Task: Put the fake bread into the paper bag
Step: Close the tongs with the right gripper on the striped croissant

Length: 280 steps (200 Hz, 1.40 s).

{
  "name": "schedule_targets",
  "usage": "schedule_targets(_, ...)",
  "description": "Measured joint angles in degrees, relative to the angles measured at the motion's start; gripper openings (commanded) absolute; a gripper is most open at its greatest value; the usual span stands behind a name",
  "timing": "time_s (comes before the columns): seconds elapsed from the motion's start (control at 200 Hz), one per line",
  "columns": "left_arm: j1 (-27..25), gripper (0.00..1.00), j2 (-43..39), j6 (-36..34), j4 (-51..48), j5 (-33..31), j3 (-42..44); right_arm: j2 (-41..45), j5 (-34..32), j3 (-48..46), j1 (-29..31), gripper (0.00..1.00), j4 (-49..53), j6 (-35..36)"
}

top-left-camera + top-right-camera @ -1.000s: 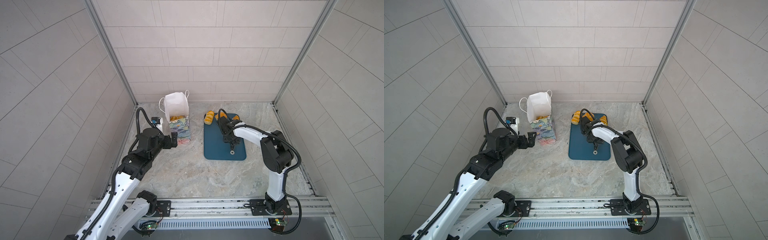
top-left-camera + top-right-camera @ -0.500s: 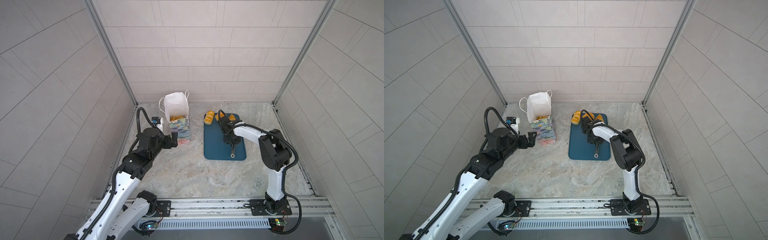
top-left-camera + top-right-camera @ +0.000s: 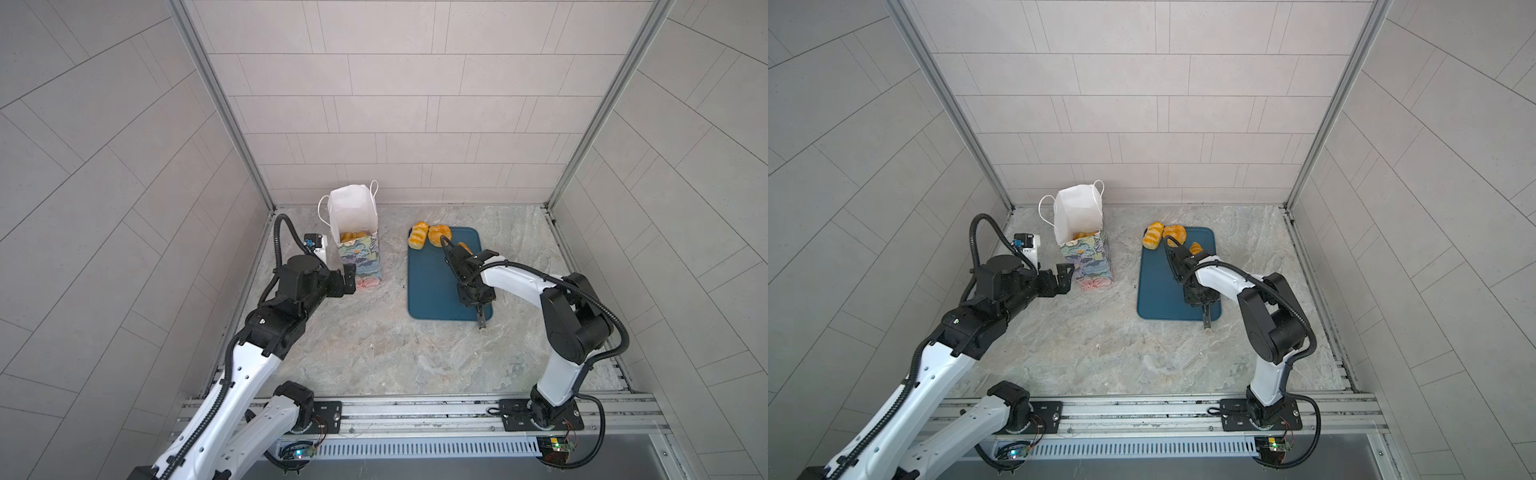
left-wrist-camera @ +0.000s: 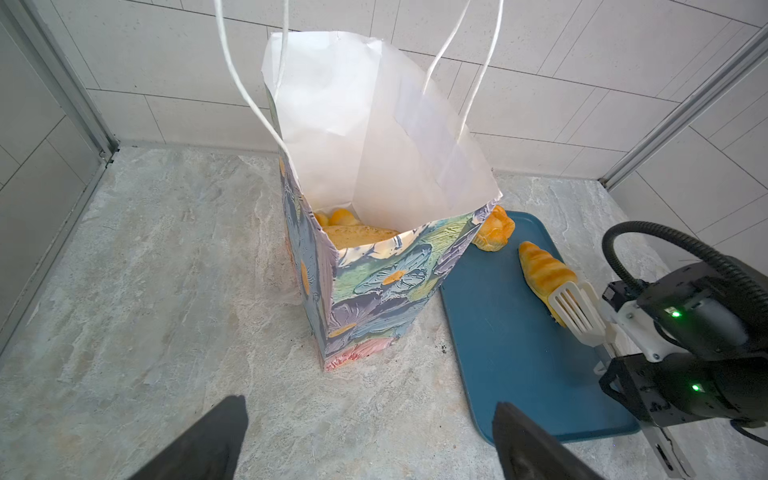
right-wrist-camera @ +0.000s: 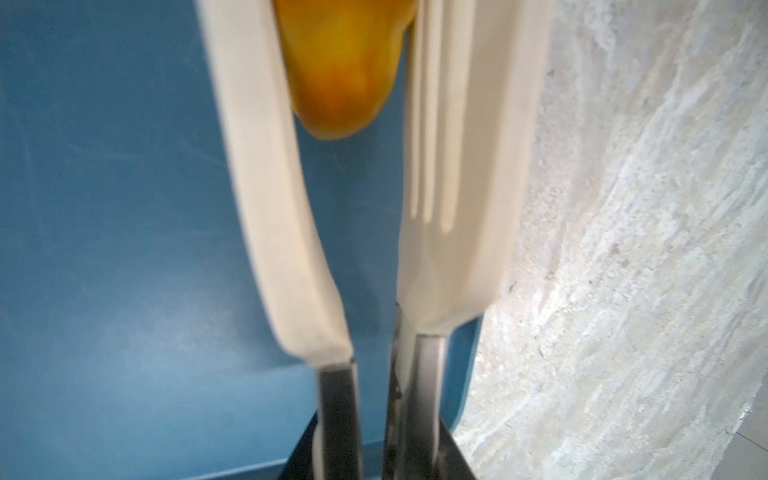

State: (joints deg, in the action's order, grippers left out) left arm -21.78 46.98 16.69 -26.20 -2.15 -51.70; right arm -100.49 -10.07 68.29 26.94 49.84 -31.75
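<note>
Right side: right claw is clamped on the metal handles of the white tongs, with dark jaw tips either side of the handles in the right wrist view. The tongs' blades are squeezed in on one end of the striped horn roll, one blade each side, close against it. The horn roll lies lengthwise over the teal tray, toward its right edge. Can't tell if it is lifted or resting. The rear end of the tongs pokes out past the tray's near edge over the desk in both top views.

At the far left corner of the tray, a striped roll hangs partly off the edge. A rounder bun is right against it, on the tray.

Left side: left claw is wide open with nothing in it, dark fingertips well apart in the left wrist view. It sits low, near the lower front of the paper bag, and the wrist view shows bare desk between them. In both top views the claw overlaps the bag's side, so contact is unclear there.

The paper bag stands upright on the desk, left of the tray and just beside it. Its mouth is open, white lining showing, cord handles up. The bread in the bag is golden pieces down at the bottom, count unclear.
</note>
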Motion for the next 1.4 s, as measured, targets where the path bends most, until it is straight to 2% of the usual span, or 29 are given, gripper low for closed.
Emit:
schedule_targets(0.29,0.0,1.00,0.2,0.4,0.2,0.8,0.0,2.5,1.9,-0.3,-1.0,0.39,2.8,5.6)
schedule_targets(0.455,0.0,1.00,0.2,0.4,0.2,0.9,0.0,2.5,2.1,-0.3,-1.8,0.45,3.5,7.1)
schedule_targets(0.916,0.0,1.00,0.2,0.9,0.2,0.9,0.0,2.5,2.1,1.2,-2.2,0.55,4.0,6.6)
schedule_targets(1.206,0.0,1.00,0.3,0.9,0.2,0.9,0.0,0.2,1.8,4.0,-2.3,0.55,3.8,6.2)
schedule_targets(1.401,0.0,1.00,0.2,0.9,0.2,0.9,0.0,-1.3,2.0,4.2,-2.9,0.45,3.6,6.6)
